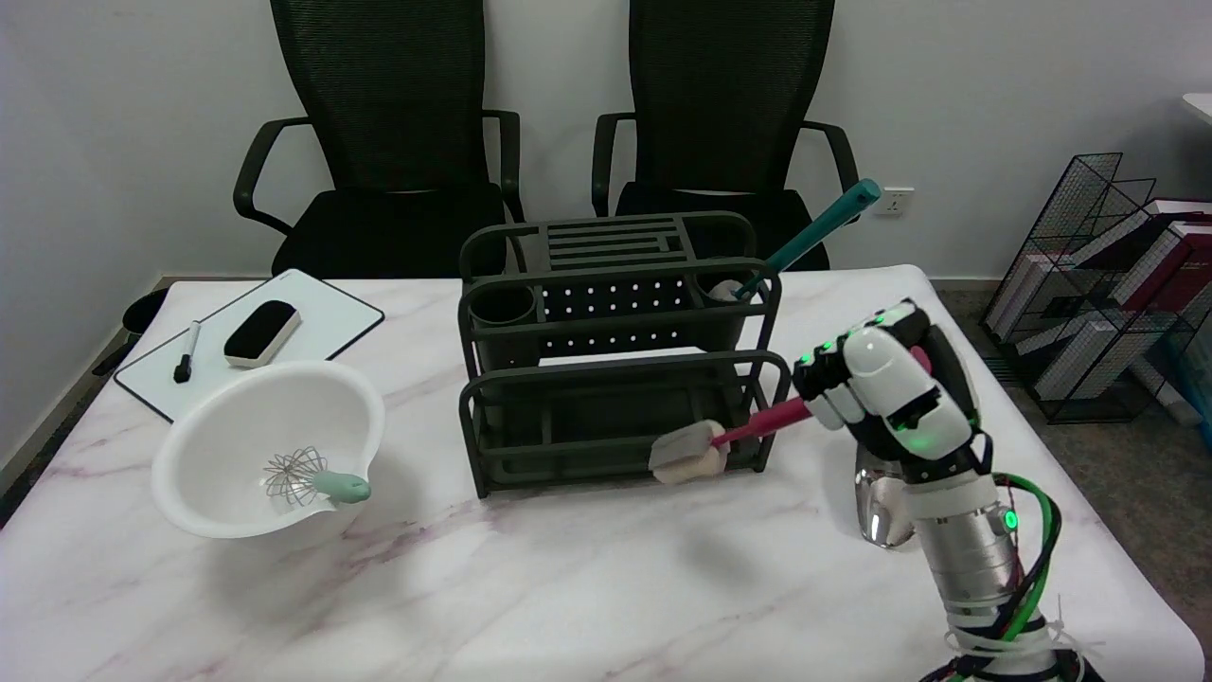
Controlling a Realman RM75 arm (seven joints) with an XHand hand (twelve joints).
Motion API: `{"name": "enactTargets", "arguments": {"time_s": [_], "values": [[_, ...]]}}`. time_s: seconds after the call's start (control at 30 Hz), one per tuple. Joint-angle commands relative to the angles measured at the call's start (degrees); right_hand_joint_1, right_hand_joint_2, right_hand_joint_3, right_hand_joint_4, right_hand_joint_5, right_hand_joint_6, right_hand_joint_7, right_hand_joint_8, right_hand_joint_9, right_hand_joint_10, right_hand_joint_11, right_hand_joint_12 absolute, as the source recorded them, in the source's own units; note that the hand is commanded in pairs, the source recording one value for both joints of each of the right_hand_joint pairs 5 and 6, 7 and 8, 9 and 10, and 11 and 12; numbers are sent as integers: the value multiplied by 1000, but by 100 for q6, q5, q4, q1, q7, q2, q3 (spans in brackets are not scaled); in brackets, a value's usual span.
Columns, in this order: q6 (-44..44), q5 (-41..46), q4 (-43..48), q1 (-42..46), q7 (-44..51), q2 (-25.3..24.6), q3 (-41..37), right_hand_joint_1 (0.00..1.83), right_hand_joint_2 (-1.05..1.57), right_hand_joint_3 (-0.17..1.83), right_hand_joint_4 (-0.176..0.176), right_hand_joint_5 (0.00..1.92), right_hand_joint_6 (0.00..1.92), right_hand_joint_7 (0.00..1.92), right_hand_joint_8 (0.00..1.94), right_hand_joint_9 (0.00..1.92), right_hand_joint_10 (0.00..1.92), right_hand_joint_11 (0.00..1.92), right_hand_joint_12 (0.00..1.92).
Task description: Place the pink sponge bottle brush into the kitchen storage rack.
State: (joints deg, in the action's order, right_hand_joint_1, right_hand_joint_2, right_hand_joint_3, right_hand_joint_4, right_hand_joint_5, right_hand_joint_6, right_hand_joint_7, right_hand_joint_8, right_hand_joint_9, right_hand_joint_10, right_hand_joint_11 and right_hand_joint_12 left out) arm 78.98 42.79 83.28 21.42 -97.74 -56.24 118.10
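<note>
Your right hand [885, 393] is wrapped around the pink plastic handle of the brush [734, 436], fingers curled over it so the rod sticks out to the hand's left, almost level and off the table. The pale, spongy block at the far end of the rod sits against the lower front rail of the rack [615, 350], near its right corner; whether it is touching the rail or just in front of it is hard to tell.

The rack is dark, matte metal, boxy with rounded bars, a perforated back panel and a slatted top shelf. It stands directly left of your hand. In its upper right cup, above and left of your hand, leans a teal-handled brush [814, 232], tilted up to the right.

Just below your hand, partly hidden behind the wrist, lies a shiny steel ladle [881, 507] on the marble-patterned table [568, 587].

Far to the left of the hand sits a smooth white bowl [270, 445] holding a wire whisk [312, 478] with a mint handle. Beyond it lies a flat whiteboard [322, 317] with a black eraser [262, 333] and a marker [187, 350].
</note>
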Motion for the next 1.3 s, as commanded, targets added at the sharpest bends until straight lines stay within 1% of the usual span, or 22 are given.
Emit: {"name": "enactTargets", "arguments": {"time_s": [0.03,0.07,0.27,0.37,0.53,0.67,0.87,1.1,1.23,1.3], "values": [[-1726,350,1538,-337,438,466,-797,1042,1571,484,0,1920,1920,1920,1920,1920,1920,1920,1920],[-2077,362,1661,-403,462,446,-892,1042,1571,484,0,1920,1920,1920,1920,1920,1920,1920,1920],[-3008,255,2402,-745,455,466,-1280,1040,1571,491,0,1920,1920,1920,1920,1920,1920,1920,1920],[-3137,232,2321,-1210,396,525,-1223,1038,1571,508,0,1920,1920,1920,1920,1920,1920,1920,1920],[-3795,542,2340,-1603,380,525,-1394,1036,1571,535,0,1920,1920,1920,1920,1920,1920,1920,1920],[-4218,744,2319,-1875,190,549,-1660,1038,1571,489,0,1920,1920,1920,1920,1920,1920,1920,1920],[-5161,1126,2273,-2518,126,683,-1853,1047,1571,373,0,1920,1920,1920,1920,1920,1920,1920,1920],[-5823,1520,2166,-3391,126,764,-1844,1046,1571,329,0,1920,1920,1920,1920,1920,1920,1920,1920],[-6406,1703,2026,-3867,126,776,-1685,1050,1571,330,0,1920,1920,1920,1920,1920,1920,1920,1920],[-6634,1816,1880,-4216,126,776,-1470,1053,1571,330,0,1920,1920,1920,1920,1920,1920,1920,1920]]}}
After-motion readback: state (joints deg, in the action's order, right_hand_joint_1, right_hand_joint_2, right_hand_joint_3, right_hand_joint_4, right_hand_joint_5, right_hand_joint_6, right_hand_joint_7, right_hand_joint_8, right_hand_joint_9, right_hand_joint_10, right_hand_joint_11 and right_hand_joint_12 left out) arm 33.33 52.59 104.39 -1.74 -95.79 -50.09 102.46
